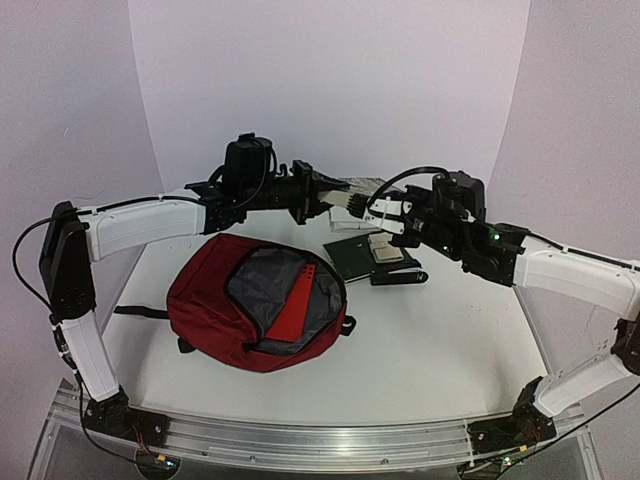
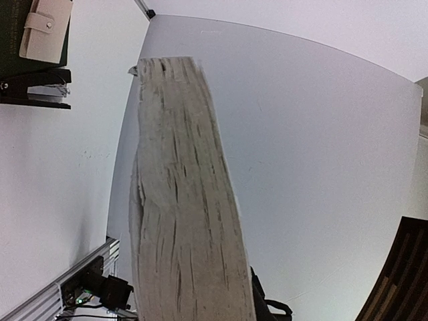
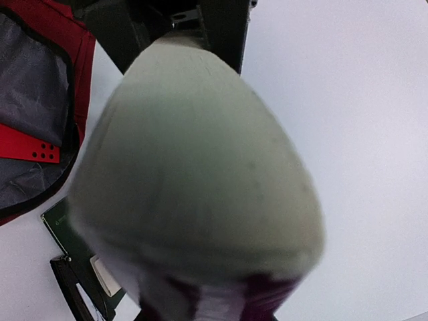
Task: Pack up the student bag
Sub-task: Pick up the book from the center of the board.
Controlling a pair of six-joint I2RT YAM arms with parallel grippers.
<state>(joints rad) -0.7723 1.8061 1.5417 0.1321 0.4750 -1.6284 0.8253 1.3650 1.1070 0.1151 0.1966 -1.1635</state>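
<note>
The student bag [image 1: 205,305] lies open on the table at centre left, dark red with grey lining, and a flat red folder [image 1: 298,300] stands in its mouth. A thick book [image 1: 358,196] is held in the air behind the bag, between both arms. My left gripper [image 1: 322,197] is shut on its left end; its pale page edges [image 2: 180,200] fill the left wrist view. My right gripper [image 1: 385,213] is opening at its right end; its blurred cover [image 3: 200,167] fills the right wrist view. The bag [image 3: 27,87] and the folder [image 3: 27,147] show at that view's left.
A dark green notebook [image 1: 350,258] lies right of the bag, with a beige wallet [image 1: 385,248] on it and a black stapler [image 1: 400,272] beside it. They also show in the left wrist view: wallet [image 2: 43,27], stapler [image 2: 33,90]. White walls close in behind.
</note>
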